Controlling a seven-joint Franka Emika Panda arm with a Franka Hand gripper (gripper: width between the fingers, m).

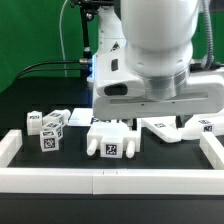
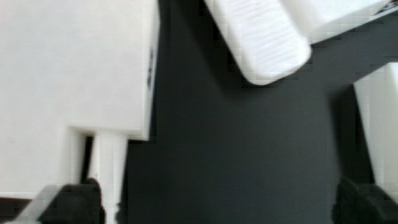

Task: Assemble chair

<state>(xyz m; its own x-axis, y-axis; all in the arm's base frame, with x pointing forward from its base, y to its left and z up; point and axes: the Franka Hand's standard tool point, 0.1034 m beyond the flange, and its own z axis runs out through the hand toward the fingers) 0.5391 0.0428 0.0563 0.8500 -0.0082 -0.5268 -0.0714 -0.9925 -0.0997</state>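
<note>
The chair lies in loose white tagged parts on the black table. In the exterior view a blocky part with pegs and a tag (image 1: 108, 138) sits at the front middle, small tagged blocks (image 1: 49, 128) lie to the exterior view's left, and flat panels (image 1: 188, 127) lie to the right. The arm's white hand (image 1: 155, 92) hangs low over the middle and its dark fingertips show just below. In the wrist view my gripper (image 2: 217, 202) stands open, its dark fingertips (image 2: 71, 203) far apart with only black table between them. A white part (image 2: 71, 80) lies beside one finger, and a ribbed panel (image 2: 267, 40) lies farther off.
Long low white border rails (image 1: 105, 180) run along the front and both sides of the black table. Dark cables (image 1: 55, 66) trail behind the arm in front of a green backdrop. Another white edge (image 2: 379, 110) shows near the other finger.
</note>
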